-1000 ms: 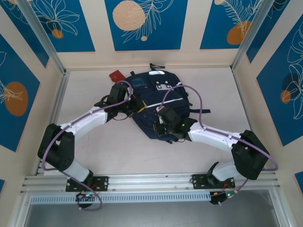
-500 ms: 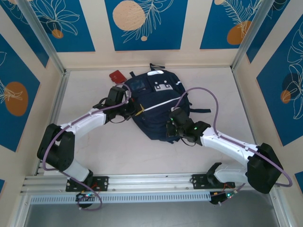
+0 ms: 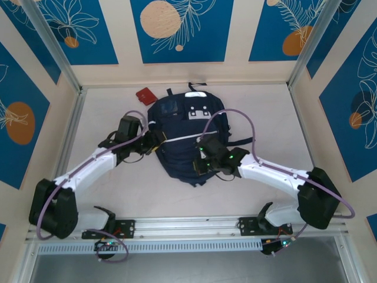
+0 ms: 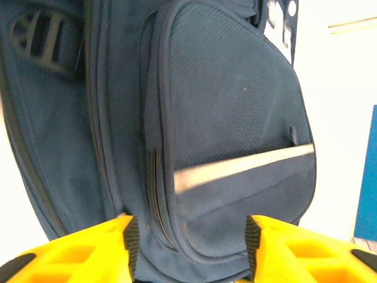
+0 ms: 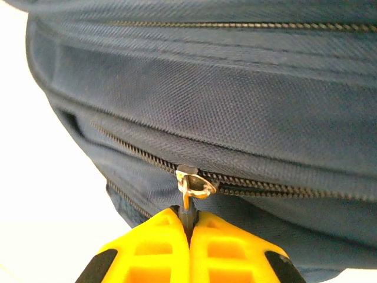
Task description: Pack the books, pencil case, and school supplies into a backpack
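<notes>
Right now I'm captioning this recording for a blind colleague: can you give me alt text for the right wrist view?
The right gripper is shut on the dark zipper pull of a navy-blue backpack, just below the metal slider. The zipper runs across the fabric, and pale table shows at left.

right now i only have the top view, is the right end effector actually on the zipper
observer: yes, right wrist view shows the right end effector shut on the zipper pull of the backpack.
operator: zip open there
observer: partly, teeth look parted just right of the slider, closed on its left.
operator: left one holding anything
observer: no, the left end effector is open and empty, facing the front pocket's white stripe.
</notes>
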Available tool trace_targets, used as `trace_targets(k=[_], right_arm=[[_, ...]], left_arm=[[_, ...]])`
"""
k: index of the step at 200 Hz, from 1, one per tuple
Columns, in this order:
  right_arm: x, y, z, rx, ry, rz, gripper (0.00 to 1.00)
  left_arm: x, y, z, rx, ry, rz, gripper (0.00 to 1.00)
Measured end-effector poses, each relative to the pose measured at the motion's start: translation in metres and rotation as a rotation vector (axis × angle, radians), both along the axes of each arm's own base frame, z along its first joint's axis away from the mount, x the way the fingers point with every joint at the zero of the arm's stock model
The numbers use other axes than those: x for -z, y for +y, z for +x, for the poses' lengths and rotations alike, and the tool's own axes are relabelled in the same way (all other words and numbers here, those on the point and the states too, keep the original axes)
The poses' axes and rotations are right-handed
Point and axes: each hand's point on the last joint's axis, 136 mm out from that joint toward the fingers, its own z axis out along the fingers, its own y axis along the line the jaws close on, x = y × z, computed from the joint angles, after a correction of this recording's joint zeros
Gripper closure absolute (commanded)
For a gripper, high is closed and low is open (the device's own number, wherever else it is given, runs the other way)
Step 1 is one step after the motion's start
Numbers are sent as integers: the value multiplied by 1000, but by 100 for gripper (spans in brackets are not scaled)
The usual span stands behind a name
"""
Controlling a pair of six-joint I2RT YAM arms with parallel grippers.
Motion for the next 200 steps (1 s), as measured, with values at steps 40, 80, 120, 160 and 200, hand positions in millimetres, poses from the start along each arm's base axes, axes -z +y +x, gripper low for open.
trace_targets(k=[40,80,120,160,200], right_arm=[[-4,64,-9,-125,7,69,100],[-9,107,-7,-172,11,121,100],[-10,118,-9,-188,11,131,100],[-4,111,-12,-175,13,86,100],[-6,68,-15,-97,-35,-8,100]], left_arm=[[10,22,-33,-54,37,16,48],[25,27,-48,-92,103,-14,49],[34,22,-45,-99,144,-32,61],[44,18,-40,-92,170,-26,100],[46,20,-40,-73,153,4,100]])
